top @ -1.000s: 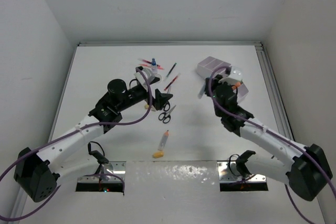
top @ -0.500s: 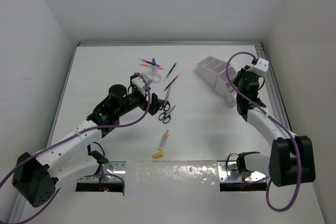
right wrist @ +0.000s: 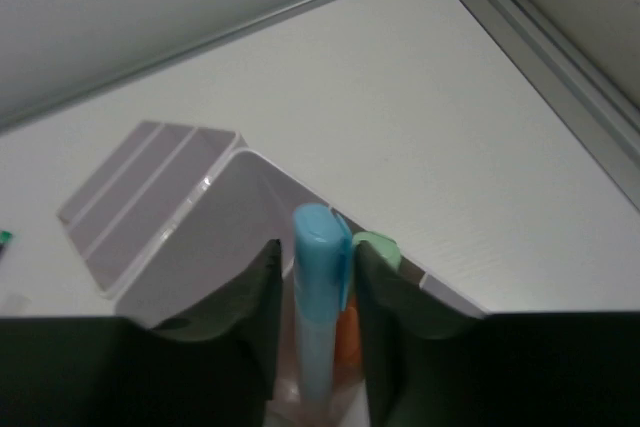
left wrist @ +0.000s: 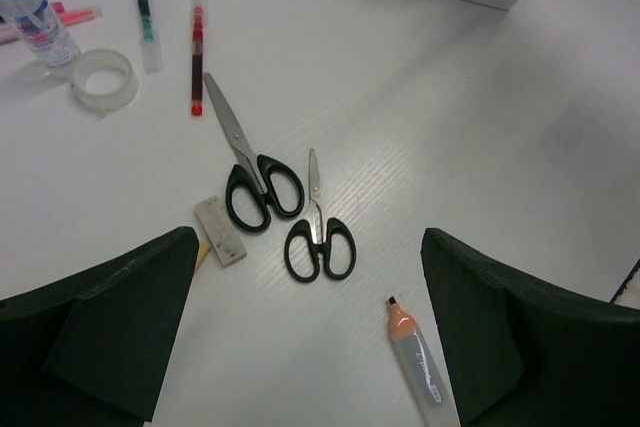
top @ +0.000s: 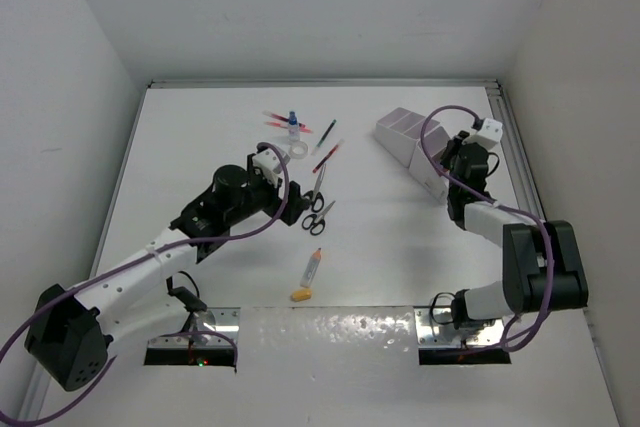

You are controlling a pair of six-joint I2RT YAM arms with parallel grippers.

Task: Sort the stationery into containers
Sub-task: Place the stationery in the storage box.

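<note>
Left pincer (left wrist: 308,237) hangs spread wide above the table (left wrist: 480,127) and holds nothing. Straight beneath it lie the small scissors (left wrist: 318,239). The large scissors (left wrist: 245,162) lie just beside them, and a beige eraser (left wrist: 220,231) lies by the large pair's handle. Farther off are a red pen (left wrist: 196,52), a green pen (left wrist: 146,2), the tape ring (left wrist: 107,81) and the blue-capped bottle (left wrist: 33,15). An orange-capped marker (left wrist: 415,357) lies near the pincer's right finger.

Right pincer (right wrist: 318,267) sits over one end of the white organiser (right wrist: 190,247). Its fingers (right wrist: 385,292) stand narrow on either side of an upright blue capsule piece (right wrist: 320,247); whether they press it or stand just clear, I cannot tell. An orange piece (right wrist: 347,332) and a green piece (right wrist: 377,245) show close beside it.

Only the right wrist view shows these pieces. The overhead view shows the organiser at the table's far right, well apart from the loose stationery left of centre.
</note>
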